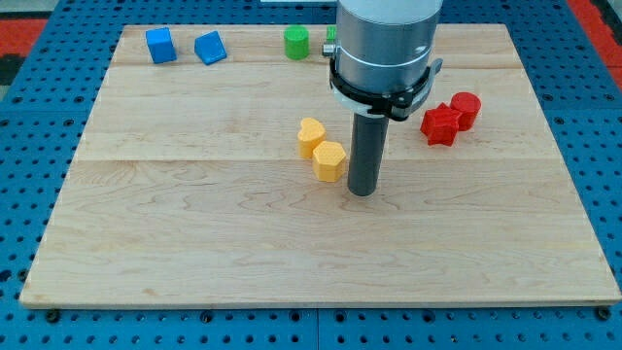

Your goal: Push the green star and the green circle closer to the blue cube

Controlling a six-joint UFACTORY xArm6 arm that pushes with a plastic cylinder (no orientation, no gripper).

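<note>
Across most of the frame a pale wooden board (292, 243) is laid out, built of long planks whose seams run from the view's left to its right. It is set on a blue pegboard surface (29, 146) dotted with small holes, and a patch of red flooring (29, 19) is seen at the upper left corner of the frame.

At the upper left of the board a blue cube (160, 45) is placed, and just beside it, to its right, a blue wedge-like block (210, 48). Further right along the top edge a green circle (296, 42) is found, well apart from the blue cube. Only a sliver of another green block (331, 37) is shown beside the arm's grey housing (384, 44), so its shape cannot be told.

Near the middle, a yellow heart (310, 136) and a yellow hexagon (329, 160) are set touching each other. At the right, a red star-like block (441, 124) and a red cylinder (466, 109) are pressed together.

No jaws are carried: the arm ends in a dark rod, and my tip (362, 192) is rested on the board just right of the yellow hexagon, well below the green blocks.
</note>
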